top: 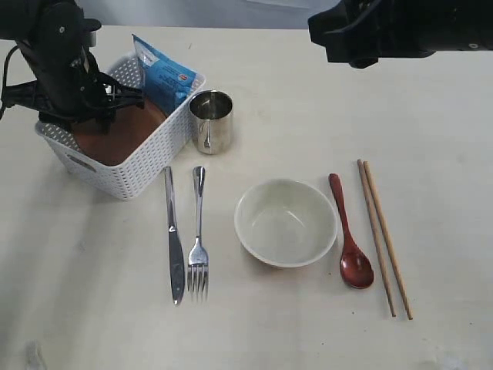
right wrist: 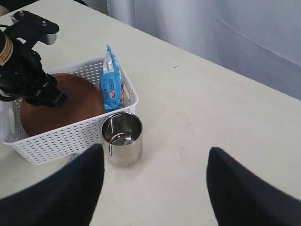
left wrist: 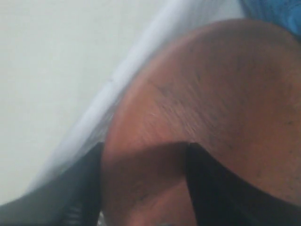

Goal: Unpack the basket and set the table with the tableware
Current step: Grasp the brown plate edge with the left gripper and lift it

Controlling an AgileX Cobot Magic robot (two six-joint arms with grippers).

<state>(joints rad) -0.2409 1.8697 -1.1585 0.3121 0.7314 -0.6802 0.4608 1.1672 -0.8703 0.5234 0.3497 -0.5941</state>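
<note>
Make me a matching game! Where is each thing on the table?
Things:
1. plate
2. steel cup
3. red spoon
4. fork

Places:
A. between the bowl and the chopsticks
B. inside the basket
C. standing just outside the basket
D. between the knife and the bowl

Pairs: 1-B, 2-C, 3-A, 4-D

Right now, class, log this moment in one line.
left gripper: open, at plate in basket | right gripper: open | on table: cup, knife, fork, bowl, spoon, chopsticks | snack packet: in basket
</note>
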